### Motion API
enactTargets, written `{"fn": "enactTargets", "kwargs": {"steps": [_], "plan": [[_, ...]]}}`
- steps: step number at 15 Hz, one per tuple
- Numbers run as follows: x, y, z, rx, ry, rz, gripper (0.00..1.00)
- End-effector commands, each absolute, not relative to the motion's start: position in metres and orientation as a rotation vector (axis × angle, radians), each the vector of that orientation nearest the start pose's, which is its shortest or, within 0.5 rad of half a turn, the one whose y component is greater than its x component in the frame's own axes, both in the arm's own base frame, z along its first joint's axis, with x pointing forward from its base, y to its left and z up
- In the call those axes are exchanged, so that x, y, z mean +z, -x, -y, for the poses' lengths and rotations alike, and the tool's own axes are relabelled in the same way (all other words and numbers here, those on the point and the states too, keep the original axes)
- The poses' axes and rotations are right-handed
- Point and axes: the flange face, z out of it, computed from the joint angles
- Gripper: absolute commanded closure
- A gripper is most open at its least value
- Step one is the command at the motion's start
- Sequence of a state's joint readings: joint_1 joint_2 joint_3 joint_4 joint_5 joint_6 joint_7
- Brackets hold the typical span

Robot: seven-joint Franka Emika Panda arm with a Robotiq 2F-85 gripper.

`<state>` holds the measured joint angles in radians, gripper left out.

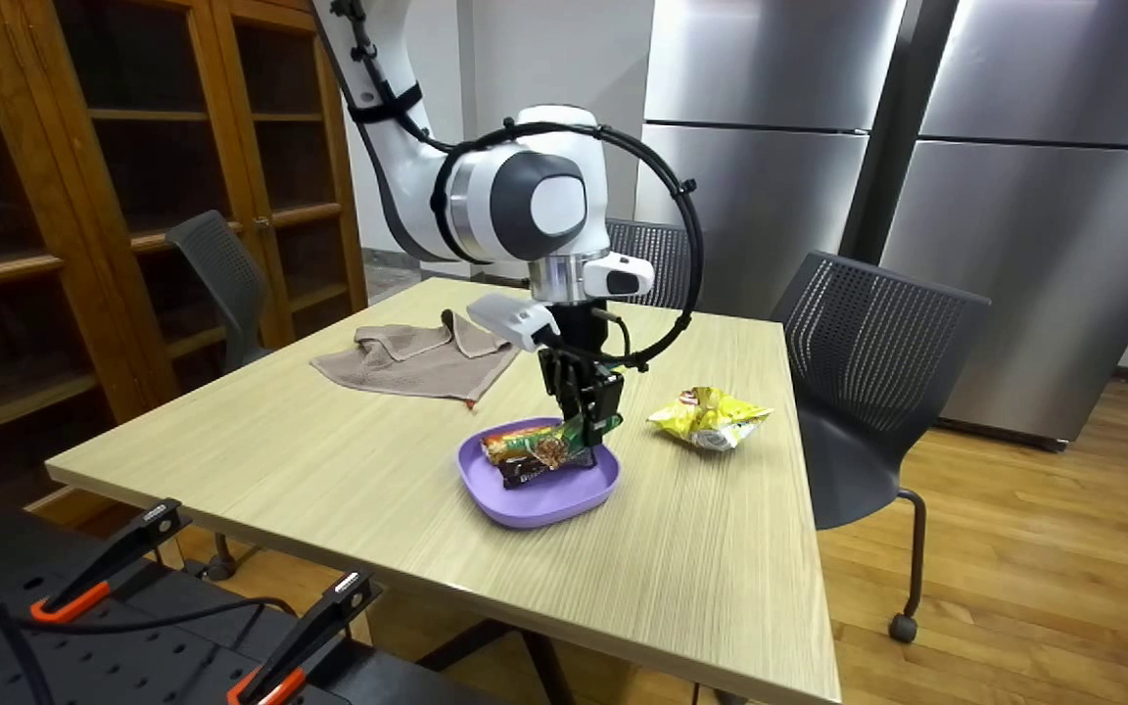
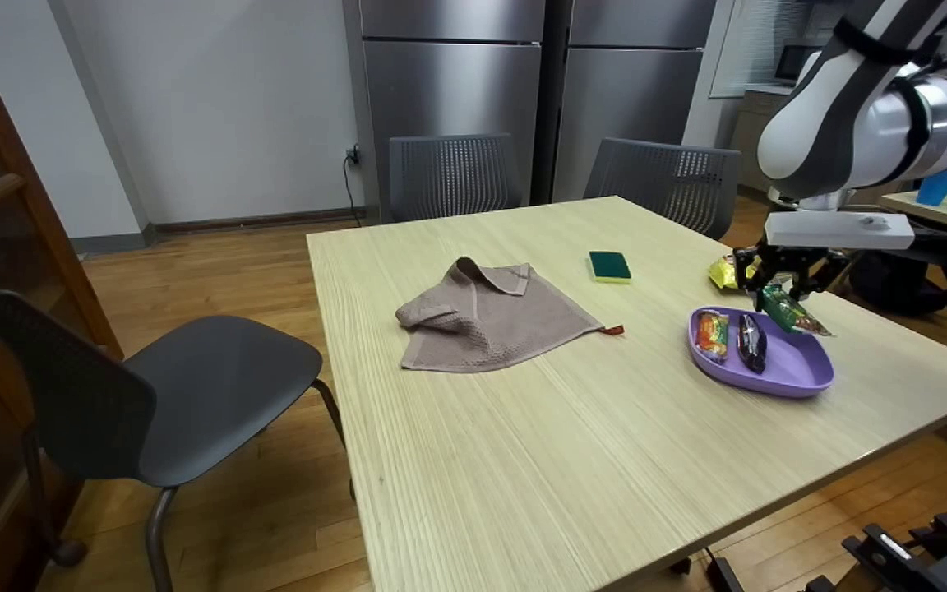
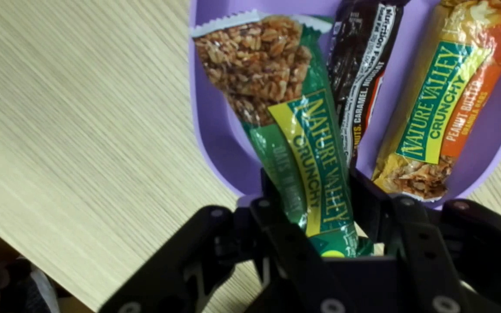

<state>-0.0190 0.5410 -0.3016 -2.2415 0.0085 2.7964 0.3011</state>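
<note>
clearly, the gripper (image 3: 309, 187) is pinching a green nature valley crunchy granola bar (image 3: 302, 143) near one end, its black jaws pressed against both sides of the wrapper. the bar slants over a purple tray (image 2: 802, 362) on a pale wood-grain table (image 2: 605, 427); whether its free end touches anything, i cannot tell. two more snacks lie inside the tray, apart from each other: a dark brown candy bar (image 3: 363, 78), its label showing nutrition facts and the words caramel and nougat, and an orange-and-yellow nature valley peanut butter granola bar (image 3: 450, 104). near the tray sits a crumpled yellow snack bag (image 1: 711, 416). farther from the tray lie a rumpled taupe towel (image 2: 498, 321) with a red loop (image 2: 612, 330) at one corner and a sponge (image 2: 610, 265), dark green side up and yellow beneath. gray chairs (image 1: 868, 362) stand around the table.
</note>
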Motion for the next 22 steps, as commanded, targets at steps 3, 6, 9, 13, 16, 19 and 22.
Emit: {"fn": "enactTargets", "kwargs": {"steps": [3, 6, 9, 13, 16, 19, 22], "plan": [[0.142, -0.486, 0.172, -0.045, 3.109, -1.057, 0.83], [0.136, -0.480, 0.170, -0.038, 3.094, -1.103, 0.83], [0.131, -0.477, 0.169, -0.039, 3.081, -1.149, 0.83], [0.125, -0.478, 0.165, -0.031, 3.073, -1.198, 0.83], [0.123, -0.480, 0.164, -0.020, 3.069, -1.224, 0.83], [0.120, -0.480, 0.165, -0.017, 3.070, -1.251, 0.83], [0.119, -0.479, 0.166, -0.011, 3.071, -1.262, 0.83]]}}
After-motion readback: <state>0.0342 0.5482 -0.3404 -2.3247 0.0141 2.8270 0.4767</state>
